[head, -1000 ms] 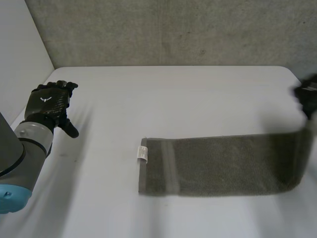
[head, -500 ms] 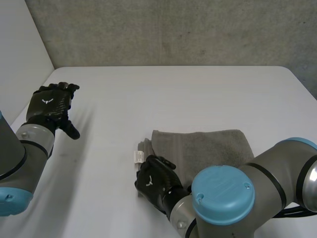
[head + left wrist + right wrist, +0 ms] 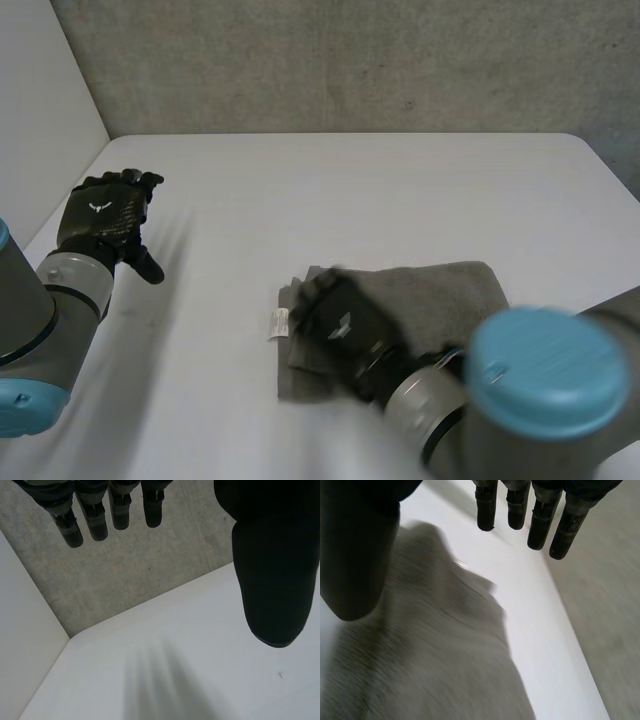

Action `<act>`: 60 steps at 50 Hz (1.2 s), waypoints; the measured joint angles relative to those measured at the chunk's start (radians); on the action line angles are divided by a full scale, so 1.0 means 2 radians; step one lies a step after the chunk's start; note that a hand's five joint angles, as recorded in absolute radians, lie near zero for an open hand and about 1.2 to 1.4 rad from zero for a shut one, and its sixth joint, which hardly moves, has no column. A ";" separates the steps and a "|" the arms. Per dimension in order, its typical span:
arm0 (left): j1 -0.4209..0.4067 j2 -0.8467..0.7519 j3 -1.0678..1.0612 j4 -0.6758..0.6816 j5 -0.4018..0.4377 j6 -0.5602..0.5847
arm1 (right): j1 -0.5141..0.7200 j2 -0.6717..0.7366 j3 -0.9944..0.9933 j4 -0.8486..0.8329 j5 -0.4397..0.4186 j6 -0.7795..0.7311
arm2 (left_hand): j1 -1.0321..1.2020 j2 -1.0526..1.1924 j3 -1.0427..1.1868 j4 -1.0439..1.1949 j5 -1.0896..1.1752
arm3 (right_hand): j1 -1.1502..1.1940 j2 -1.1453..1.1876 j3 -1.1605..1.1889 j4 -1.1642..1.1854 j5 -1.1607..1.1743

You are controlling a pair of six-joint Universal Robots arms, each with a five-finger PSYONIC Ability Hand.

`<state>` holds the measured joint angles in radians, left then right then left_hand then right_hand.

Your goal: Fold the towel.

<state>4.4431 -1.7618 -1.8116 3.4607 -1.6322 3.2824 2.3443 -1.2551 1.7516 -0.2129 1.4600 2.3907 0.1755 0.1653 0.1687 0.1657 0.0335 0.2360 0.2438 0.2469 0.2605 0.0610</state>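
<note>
Grey towel (image 3: pixel 440 295) doubled over at lower centre of the frame on white tabletop (image 3: pixel 400 190), white label (image 3: pixel 279 323) at its left end. Right hand (image 3: pixel 340 318) over that end, fingers (image 3: pixel 540 525) straight and spread, clasping nothing. Left hand (image 3: pixel 100 215) at mid-left, well apart from towel, fingers spread too

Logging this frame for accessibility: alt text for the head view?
A grey towel lies folded on the white table, with the right robot hand, fingers open, over its end near the white label. The left robot hand is open at the table's left side.
</note>
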 measured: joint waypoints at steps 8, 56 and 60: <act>-0.001 -0.001 0.000 0.000 0.000 0.000 | -0.142 -0.073 0.053 0.015 0.000 0.116 | 0.000 0.000 0.000 0.000 0.000 | 0.000 0.000 0.000 0.000 0.000; -0.019 -0.007 -0.001 0.000 -0.001 0.000 | -0.262 -0.071 0.160 -0.025 -0.046 0.087 | 0.000 0.000 0.000 0.000 0.000 | 0.138 0.138 0.137 0.131 0.125; -0.021 -0.008 -0.001 0.000 -0.001 0.000 | -0.305 -0.071 0.192 -0.041 -0.078 0.079 | 0.000 0.000 0.000 0.000 0.000 | 0.141 0.139 0.138 0.132 0.136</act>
<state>4.4018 -1.7787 -1.8132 3.4606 -1.6337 3.2827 1.7339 -1.3975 2.1351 -0.2944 1.3032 2.5479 0.1755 0.1647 0.1687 0.1656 0.0335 0.5171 0.5224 0.5236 0.5243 0.3334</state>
